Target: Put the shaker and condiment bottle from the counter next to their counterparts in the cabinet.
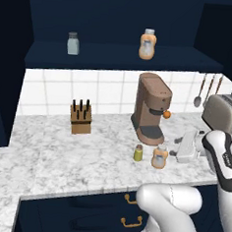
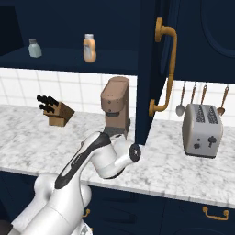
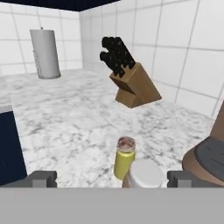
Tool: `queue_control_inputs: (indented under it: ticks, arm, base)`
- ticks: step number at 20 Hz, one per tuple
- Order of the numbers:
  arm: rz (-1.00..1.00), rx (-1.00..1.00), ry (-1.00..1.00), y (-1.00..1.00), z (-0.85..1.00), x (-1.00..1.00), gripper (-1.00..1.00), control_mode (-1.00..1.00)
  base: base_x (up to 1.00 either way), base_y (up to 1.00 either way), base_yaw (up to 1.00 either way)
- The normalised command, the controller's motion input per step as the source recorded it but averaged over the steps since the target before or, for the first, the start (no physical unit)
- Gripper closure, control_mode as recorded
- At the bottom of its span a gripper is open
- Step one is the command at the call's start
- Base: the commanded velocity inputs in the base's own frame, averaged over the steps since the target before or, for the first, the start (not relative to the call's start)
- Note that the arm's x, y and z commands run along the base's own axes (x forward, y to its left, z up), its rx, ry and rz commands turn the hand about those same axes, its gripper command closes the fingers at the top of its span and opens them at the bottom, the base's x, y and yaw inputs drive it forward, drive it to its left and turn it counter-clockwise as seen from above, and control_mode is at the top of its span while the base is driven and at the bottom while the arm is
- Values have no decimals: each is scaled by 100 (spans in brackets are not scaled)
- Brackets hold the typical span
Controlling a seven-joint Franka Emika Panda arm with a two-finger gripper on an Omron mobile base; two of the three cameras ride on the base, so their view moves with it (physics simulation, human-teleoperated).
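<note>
Claw [image 3: 107, 178] of mine gapes wide and empty, level with the slim orange condiment bottle with pale cap [image 1: 159, 156], lined up to take it sideways. It stands upright near the marble desk's [image 1: 61, 153] front edge, long axis vertical, just beside the small yellow-green shaker [image 1: 138, 153], below the navy cabinet [image 1: 117, 56].

Even, flat rendered light, white tiled wall [image 1: 109, 95] and grey-veined marble counter [image 1: 61, 153] bright, dark navy wall cabinet [image 1: 120, 19] recess dim, shadows faint, no glare, hand view soft and coarse.
</note>
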Motion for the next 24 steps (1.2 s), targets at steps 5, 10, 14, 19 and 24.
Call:
queue_control_inputs:
  ticks: [5, 10, 14, 19, 24]
  arm:
    - [0, 9, -12, 0, -27, 0, -100, -100]
    - [0, 9, -12, 0, -28, 0, -100, -100]
    - [-1, 4, -8, 0, -20, 0, -100, -100]
    - [-3, 0, 3, 0, -2, 18, -100, -100]
    - [0, 0, 12, 0, 0, 32, -100, -100]
  base:
    - [0, 0, 0]
    - [0, 0, 0]
    - [0, 0, 0]
    - [0, 0, 0]
    - [0, 0, 0]
